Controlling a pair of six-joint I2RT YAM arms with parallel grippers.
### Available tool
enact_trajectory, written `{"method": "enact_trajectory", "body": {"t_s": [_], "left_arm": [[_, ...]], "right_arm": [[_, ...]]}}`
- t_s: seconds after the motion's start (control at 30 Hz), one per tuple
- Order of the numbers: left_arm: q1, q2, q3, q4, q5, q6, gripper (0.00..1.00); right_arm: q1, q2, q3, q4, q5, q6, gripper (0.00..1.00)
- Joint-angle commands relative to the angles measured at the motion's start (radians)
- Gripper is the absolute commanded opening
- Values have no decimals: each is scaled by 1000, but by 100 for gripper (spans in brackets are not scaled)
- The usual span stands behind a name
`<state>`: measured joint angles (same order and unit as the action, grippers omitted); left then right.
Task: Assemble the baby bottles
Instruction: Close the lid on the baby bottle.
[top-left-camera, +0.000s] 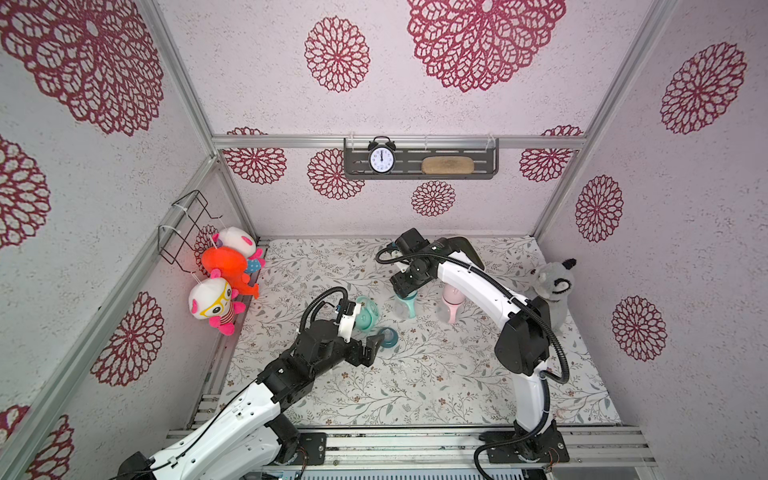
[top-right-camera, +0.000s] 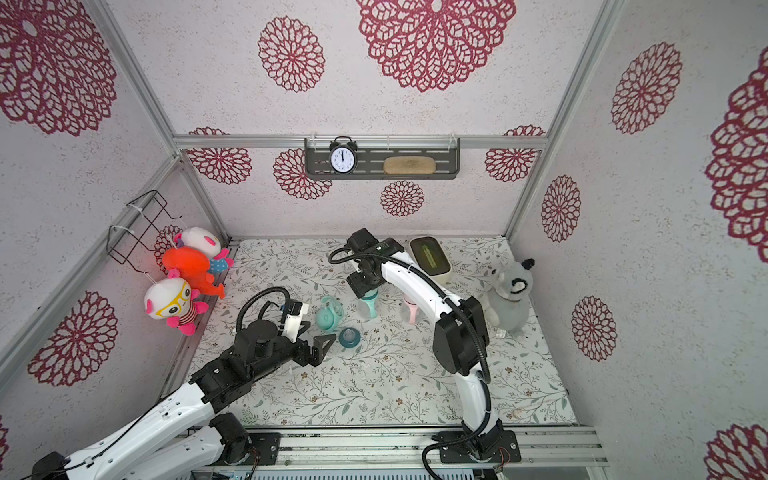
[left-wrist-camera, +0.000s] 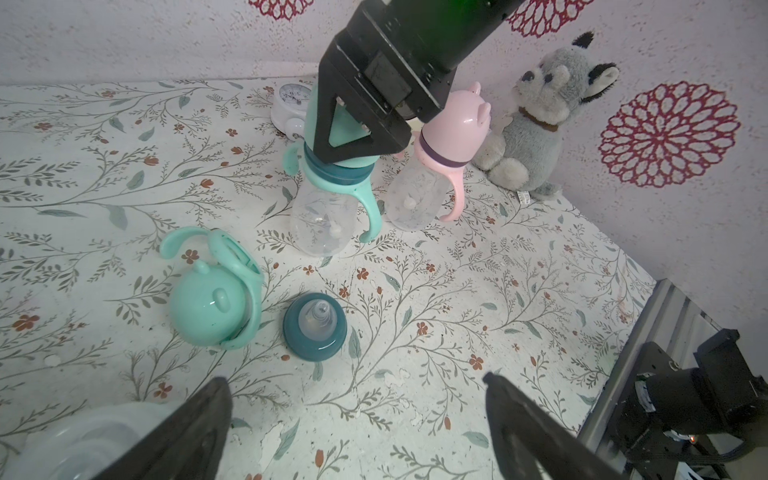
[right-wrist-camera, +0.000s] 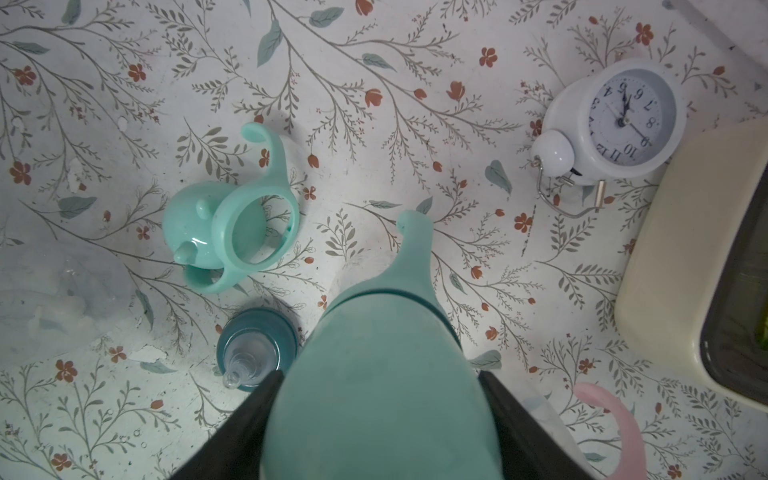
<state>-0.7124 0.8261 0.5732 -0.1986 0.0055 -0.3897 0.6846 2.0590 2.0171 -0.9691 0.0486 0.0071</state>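
Two bottles stand upright on the table (left-wrist-camera: 498, 291): the mint bottle (left-wrist-camera: 328, 195) and, just beside it, the pink bottle (left-wrist-camera: 440, 153) with its eared cap on.

Your right hand (right-wrist-camera: 380, 374) grips the mint bottle from above, one black finger on either side of its dome cap (right-wrist-camera: 374, 415). That cap sits on a teal collar, and the clear body below rests on the table.

Your left hand (left-wrist-camera: 355, 380) hangs over the table with its jaws spread wide and nothing between them. It is near the mint bottle, on the side away from the pink one.

Between your left hand and the mint bottle you have three loose parts:
- a loose mint cap (left-wrist-camera: 208, 307), tipped on its side
- a handle ring (right-wrist-camera: 257, 232) leaning against that cap and touching it
- a teal nipple collar (left-wrist-camera: 314, 328), base down, its clear nipple pointing up

Farther from the mint bottle, close under the left wrist camera, lies a clear bottle body (left-wrist-camera: 83, 440), too blurred to say how it lies.

Behind the mint bottle, toward the back wall, a white alarm clock (right-wrist-camera: 615, 120) lies face up. A grey plush animal (left-wrist-camera: 540, 124) sits beyond the pink bottle.
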Motion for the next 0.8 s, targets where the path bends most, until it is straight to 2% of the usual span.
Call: {"method": "enact_trajectory", "body": {"t_s": [0.0, 0.77], "left_arm": [[8, 5, 14, 16, 2, 6, 98], [8, -4, 6, 16, 2, 0, 98]], "right_arm": [[3, -3, -4, -7, 9, -13, 71], [13, -64, -122, 56, 28, 0, 71]]}}
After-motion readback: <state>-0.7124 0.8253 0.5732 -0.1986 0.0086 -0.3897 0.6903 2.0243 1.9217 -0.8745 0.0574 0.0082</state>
